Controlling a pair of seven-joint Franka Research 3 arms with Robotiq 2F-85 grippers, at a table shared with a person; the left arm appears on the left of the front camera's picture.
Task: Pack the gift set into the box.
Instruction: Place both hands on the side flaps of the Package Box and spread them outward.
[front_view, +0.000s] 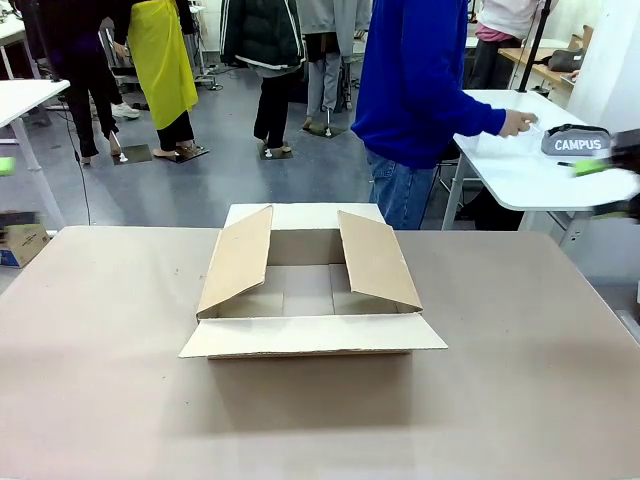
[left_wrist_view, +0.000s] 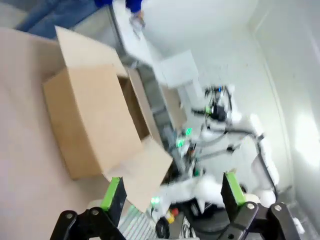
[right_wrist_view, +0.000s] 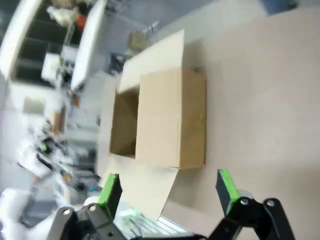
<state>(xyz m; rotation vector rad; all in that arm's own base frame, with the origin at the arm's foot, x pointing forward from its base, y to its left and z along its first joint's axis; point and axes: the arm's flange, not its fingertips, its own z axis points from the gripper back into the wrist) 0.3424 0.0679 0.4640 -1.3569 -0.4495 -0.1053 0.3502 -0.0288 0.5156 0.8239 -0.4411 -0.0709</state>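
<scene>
The brown table (front_view: 100, 400) carries the box (front_view: 305, 290) at its middle. The box is open and looks empty, with its near and far flaps folded outward and its two side flaps standing half raised over the opening. Beyond the far edge a person in blue turns to a white side table (front_view: 520, 180), one hand (front_view: 518, 123) resting just beside the gift set (front_view: 577, 143). That leaves the gift set well apart from the box. Its grey "CAMPUS" pouch is plain to read, but the tray under it is too pale to make out well. The set will probably handle as light. The tray looks like thin plastic, stiff enough to lift but slick and apt to flex, and the soft pouch and small pieces seem to sit loose in it. It is best taken by the tray's rim at opposite ends and kept level, since a tilt could spill the contents on the raised flaps. The left gripper (left_wrist_view: 172, 200) and the right gripper (right_wrist_view: 167, 200) both have their fingers spread wide and hold nothing, and each looks down on the box from the side.
</scene>
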